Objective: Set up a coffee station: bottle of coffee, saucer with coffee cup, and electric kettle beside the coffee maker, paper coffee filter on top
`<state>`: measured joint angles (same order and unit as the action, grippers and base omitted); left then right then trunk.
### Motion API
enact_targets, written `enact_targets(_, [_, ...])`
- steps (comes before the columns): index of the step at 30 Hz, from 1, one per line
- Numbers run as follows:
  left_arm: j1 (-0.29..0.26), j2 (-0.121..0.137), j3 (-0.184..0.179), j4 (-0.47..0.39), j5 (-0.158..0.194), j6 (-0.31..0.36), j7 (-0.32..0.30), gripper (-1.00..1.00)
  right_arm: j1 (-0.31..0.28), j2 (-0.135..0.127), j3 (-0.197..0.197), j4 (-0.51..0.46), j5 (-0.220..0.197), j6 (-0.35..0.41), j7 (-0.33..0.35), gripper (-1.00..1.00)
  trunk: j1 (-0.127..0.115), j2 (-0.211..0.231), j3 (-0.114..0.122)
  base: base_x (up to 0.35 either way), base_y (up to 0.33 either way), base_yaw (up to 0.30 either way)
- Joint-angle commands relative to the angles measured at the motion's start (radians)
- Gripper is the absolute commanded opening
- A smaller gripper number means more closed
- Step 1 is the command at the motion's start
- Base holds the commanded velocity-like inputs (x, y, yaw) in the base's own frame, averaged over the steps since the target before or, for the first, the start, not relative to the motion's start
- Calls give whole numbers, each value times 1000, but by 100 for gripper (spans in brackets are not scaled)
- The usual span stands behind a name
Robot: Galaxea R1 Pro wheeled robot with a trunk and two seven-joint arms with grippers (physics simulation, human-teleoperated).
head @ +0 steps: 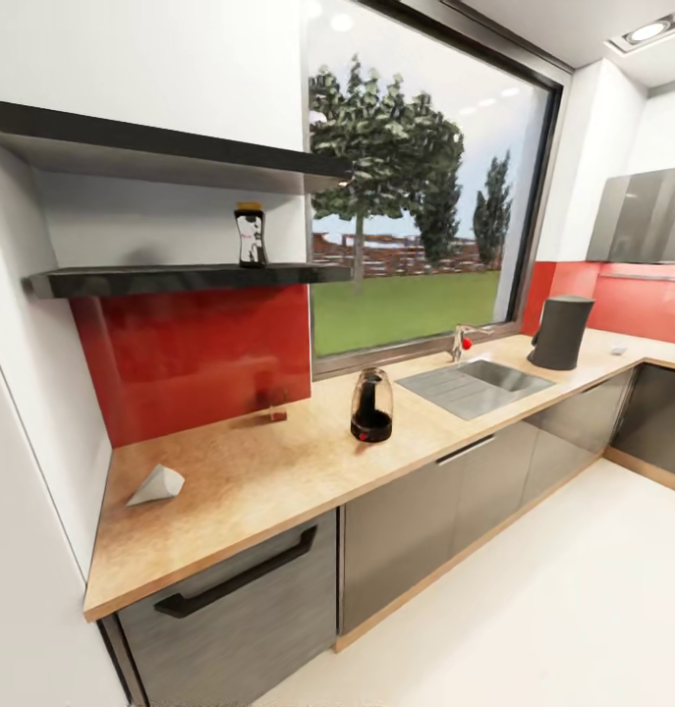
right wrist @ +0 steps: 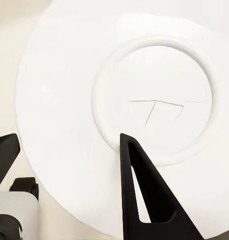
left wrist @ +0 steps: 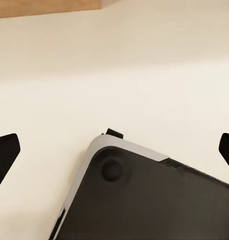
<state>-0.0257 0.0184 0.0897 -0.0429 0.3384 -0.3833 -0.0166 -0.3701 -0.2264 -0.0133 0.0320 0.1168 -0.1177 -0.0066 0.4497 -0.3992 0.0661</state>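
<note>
Right gripper (right wrist: 69,175) was clamped on the saucer (right wrist: 94,75); coffee maker (head: 561,332) sat far right; left gripper (left wrist: 114,150) spread open.

Walls: white, with a glossy red backsplash (head: 195,358).
Window: large, dark-framed (head: 416,196); trees and lawn outside.
Floor: pale cream, bare (head: 534,609).
Cabinets: grey fronts (head: 445,511), dark bar handles.
Wall cabinets: grey, far right (head: 644,216).
Light: recessed ceiling spots (head: 651,29).
</note>
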Motion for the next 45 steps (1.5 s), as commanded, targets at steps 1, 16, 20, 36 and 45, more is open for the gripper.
enact_targets(1, [0,0,8,1,-3,-4,-2,100,-1,0,-2,3,10,-7,-1,-100,0,-1,-2,0,0,0])
enact_targets(16, [0,-2,7,3,-3,-8,-1,100,31,1,-2,3,11,-34,0,-100,0,-1,-22,0,-35,0])
enact_targets(20, [0,-2,6,3,-6,-8,-1,100,38,1,-2,3,11,-51,-1,-100,0,-1,-23,0,-250,8])
enact_targets(36, [0,-3,6,5,-9,-7,1,100,40,2,-2,3,12,-58,-1,-100,0,-1,-23,20,-286,261])
enact_targets(45, [0,-3,7,6,-9,-6,1,100,41,2,-2,3,12,-59,-1,-100,0,-1,-23,181,-250,283])
